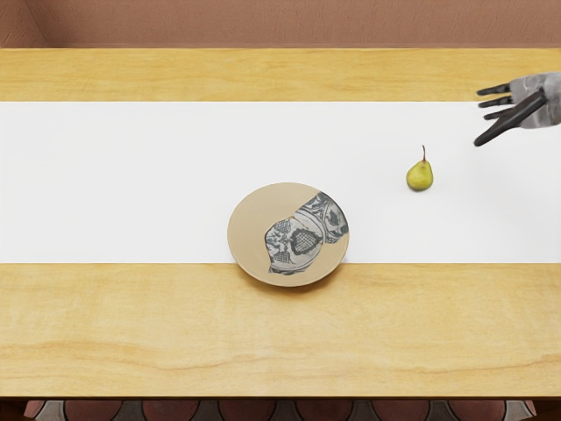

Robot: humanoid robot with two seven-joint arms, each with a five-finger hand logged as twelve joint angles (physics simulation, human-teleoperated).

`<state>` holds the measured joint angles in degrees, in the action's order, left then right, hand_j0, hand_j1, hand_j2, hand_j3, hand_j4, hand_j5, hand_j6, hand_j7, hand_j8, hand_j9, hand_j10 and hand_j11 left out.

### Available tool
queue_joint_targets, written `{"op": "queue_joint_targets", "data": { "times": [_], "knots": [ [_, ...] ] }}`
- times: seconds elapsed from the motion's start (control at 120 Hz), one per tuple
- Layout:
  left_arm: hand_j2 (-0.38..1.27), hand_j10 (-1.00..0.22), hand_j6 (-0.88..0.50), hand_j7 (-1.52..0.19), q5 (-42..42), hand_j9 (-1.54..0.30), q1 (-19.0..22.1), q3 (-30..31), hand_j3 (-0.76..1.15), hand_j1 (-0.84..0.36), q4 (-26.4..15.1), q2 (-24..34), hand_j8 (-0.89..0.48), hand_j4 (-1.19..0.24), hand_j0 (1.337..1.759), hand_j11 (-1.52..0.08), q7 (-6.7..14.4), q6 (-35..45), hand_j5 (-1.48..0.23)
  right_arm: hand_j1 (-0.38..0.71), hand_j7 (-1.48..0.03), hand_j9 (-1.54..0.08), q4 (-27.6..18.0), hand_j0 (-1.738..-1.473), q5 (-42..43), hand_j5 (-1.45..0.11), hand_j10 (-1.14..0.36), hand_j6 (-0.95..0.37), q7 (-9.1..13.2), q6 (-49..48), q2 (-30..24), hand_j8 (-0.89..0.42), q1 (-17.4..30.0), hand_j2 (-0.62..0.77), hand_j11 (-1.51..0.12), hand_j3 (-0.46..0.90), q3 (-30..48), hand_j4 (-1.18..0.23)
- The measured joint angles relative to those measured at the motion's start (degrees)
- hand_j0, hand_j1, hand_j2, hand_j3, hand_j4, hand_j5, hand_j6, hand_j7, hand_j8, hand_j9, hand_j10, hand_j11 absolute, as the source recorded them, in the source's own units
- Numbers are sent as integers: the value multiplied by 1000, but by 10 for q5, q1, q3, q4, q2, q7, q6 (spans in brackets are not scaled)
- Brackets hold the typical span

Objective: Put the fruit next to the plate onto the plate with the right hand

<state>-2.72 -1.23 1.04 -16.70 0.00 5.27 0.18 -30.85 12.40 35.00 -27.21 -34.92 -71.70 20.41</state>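
Showing the pear (420, 175) standing upright right of centre in the frame, long axis running top to bottom, stem pointing toward the upper edge, broad end resting on the white runner (131, 175). Lying to its lower left, well apart and straddling the runner's lower edge over the wooden table (263, 333): the partly patterned plate (254, 230), only bare runner stretching between them. Hovering at the upper right edge, up and right of the pear without touching it: the right hand (519, 103), fingers (495, 130) spreading loosely, holding nothing.
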Motion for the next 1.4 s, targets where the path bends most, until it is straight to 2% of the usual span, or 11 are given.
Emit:
{"op": "queue_joint_targets", "data": {
  "times": [0.092,0.183,0.325,0.458,0.608,0.942,1.208,1.4],
  "knots": [
    [0,0,0,0,0,0,0,0,0,349,0,0,0,0,1658,0,0,0,0,-335,-16,-12,0,-1658,-16,-15,13,-11,0,-46,-16,-10,5,-2,-51,0,3,-12],
    [0,0,0,0,0,0,0,0,0,349,0,0,0,0,1658,0,0,0,0,-340,-10,-8,0,-1658,-11,-9,10,-5,0,-54,29,-5,5,-1,-32,0,-9,-6],
    [0,0,0,0,0,0,0,0,0,349,0,0,0,0,1658,0,0,0,0,-345,-5,-4,2,-1658,34,-5,4,-4,0,169,154,-3,-5,0,-16,0,-58,-4],
    [0,0,0,0,0,0,0,0,0,349,0,0,0,0,1658,0,0,0,0,-347,-3,-2,3,-1658,58,-3,1,-4,0,271,199,-3,-17,0,-9,0,-113,-3],
    [0,0,0,0,0,0,0,0,0,349,0,0,0,0,1658,0,0,0,0,-348,-1,-1,3,-1658,65,-1,0,-3,0,319,209,-2,-19,0,-4,0,-147,-2],
    [0,0,0,0,0,0,0,0,0,349,0,0,0,0,1658,0,0,0,0,-325,-27,-27,12,-1658,68,-27,-21,-23,0,340,220,-22,-3,-4,-28,0,-183,-22],
    [0,0,0,0,0,0,0,0,0,349,0,0,0,0,1658,0,0,0,0,-230,-129,-129,30,-1658,68,-129,-100,-102,0,321,223,-101,-7,-19,-129,0,-190,-101],
    [0,0,0,0,0,0,0,0,0,349,0,0,0,0,1658,0,0,0,0,-124,-245,-245,35,-1658,68,-245,-189,-190,0,310,225,-190,-7,-37,-245,0,-190,-189]
  ]
}}
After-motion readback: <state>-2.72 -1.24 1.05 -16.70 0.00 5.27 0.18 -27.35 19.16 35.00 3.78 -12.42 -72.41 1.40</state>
